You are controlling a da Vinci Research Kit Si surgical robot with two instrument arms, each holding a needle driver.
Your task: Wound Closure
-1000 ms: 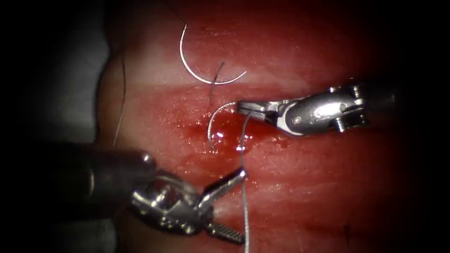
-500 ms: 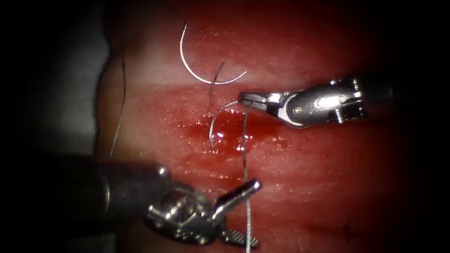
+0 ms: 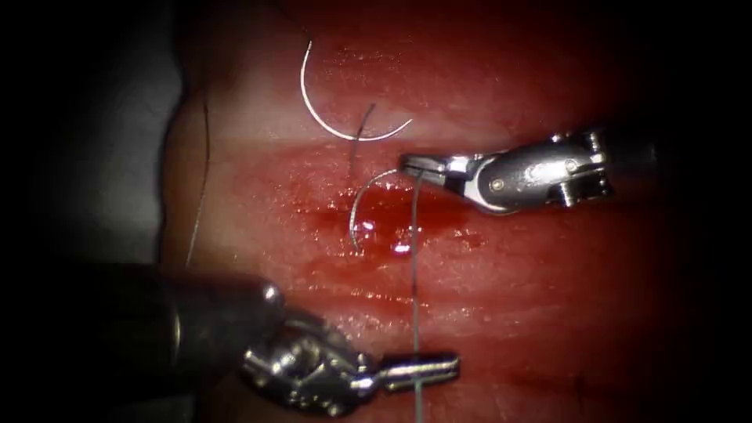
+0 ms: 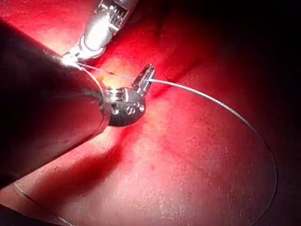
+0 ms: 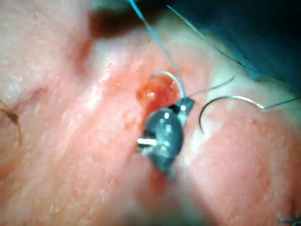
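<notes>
**Endoscope view.** The right tool (image 3: pixel 415 164) reaches in over the tissue (image 3: pixel 509 298). Its jaws are clenched on the thread. The thread arcs down into red fluid (image 3: pixel 392 223) pooled at the cut. Thread (image 3: pixel 413 274) drops straight from those jaws to the left tool (image 3: pixel 427 366). A second ago the left tool's jaws were spread apart; now they are together across the strand. The step, as I judge it, is taking hold of the thread. Any pull that follows calls for a steady line. A needle (image 3: pixel 329 125) lies loose on the tissue above.

**Left wrist view.** The left tool (image 4: pixel 146 77) pinches the thread (image 4: pixel 211 96). Here the strand sweeps on past the jaws in a wide slack loop, slack the endoscope does not reveal. The right tool (image 4: pixel 101 28) is beyond.

**Right wrist view.** The right tool (image 5: pixel 183 106) holds the thread (image 5: pixel 167 75) arched over the red pool. The needle (image 5: pixel 221 99) lies just beside it, apart from the jaws.
</notes>
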